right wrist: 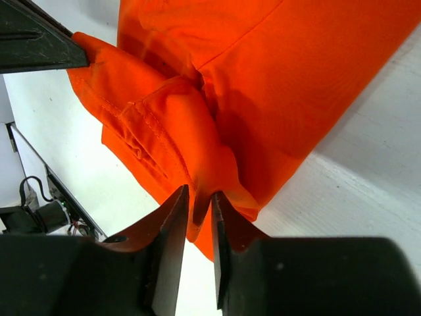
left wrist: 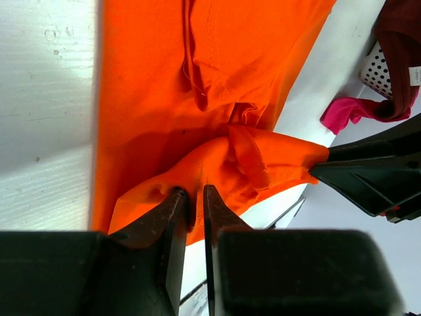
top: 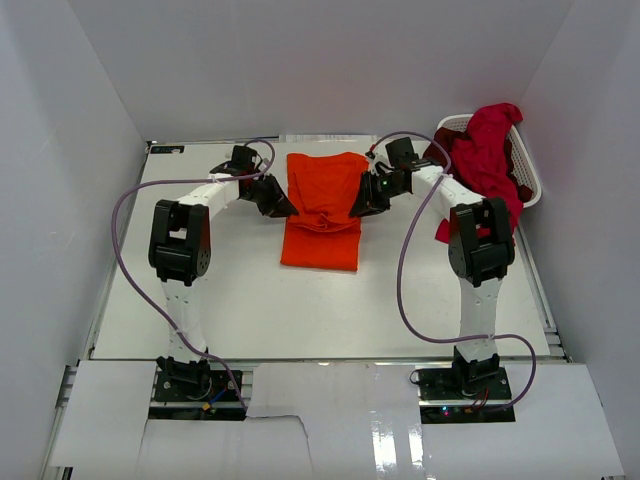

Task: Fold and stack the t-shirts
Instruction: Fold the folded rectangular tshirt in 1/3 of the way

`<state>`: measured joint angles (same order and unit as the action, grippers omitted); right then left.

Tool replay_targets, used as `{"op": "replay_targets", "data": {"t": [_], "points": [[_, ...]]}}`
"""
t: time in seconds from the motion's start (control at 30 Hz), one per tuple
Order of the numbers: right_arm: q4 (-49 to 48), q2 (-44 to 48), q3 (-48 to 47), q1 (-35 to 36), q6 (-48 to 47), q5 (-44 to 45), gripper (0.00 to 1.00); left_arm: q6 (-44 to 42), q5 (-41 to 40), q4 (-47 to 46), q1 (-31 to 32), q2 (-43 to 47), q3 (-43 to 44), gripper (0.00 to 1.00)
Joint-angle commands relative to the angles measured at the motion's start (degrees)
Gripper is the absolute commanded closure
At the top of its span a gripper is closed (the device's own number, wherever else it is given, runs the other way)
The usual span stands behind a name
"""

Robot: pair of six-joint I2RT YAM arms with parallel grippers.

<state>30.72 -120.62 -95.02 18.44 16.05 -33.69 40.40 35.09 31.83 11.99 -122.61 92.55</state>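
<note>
Both arms' jaws are starting to open on opposite side edges of the orange t-shirt (top: pixel 322 215), which lies centred on the surface (top: pixel 250 295), so uneven pulling could slip one thin pinch free and skew the fold.

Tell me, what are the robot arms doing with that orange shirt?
They are folding it. The left gripper and the right gripper are each letting go of a side of the orange shirt, which lies partly folded on the table. Red shirts are heaped in the basket at the far right corner.
</note>
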Motion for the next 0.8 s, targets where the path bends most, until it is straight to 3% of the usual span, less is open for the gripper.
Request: {"op": "replay_targets", "data": {"t": [0.0, 0.3, 0.47, 0.77], "points": [[0.57, -0.32, -2.97, -0.42, -0.67, -1.03, 0.72, -0.15, 1.21, -1.51, -0.65, 0.96, 1.84, 0.74], [0.48, -0.50, -4.38, -0.95, -0.76, -0.15, 0.65, 0.90, 0.16, -3.79, -1.35, 2.81, 0.61, 0.67], [-0.13, -1.28, -5.35, -1.30, -0.85, -0.06, 0.63, 4.42, -0.38, -10.29, -2.41, 5.01, -2.72, 0.67], [-2.41, -3.66, -6.14, -2.35, 0.47, -0.50, 0.60, 6.35, -0.72, -13.10, -3.11, 1.50, -0.44, 0.67]]}}
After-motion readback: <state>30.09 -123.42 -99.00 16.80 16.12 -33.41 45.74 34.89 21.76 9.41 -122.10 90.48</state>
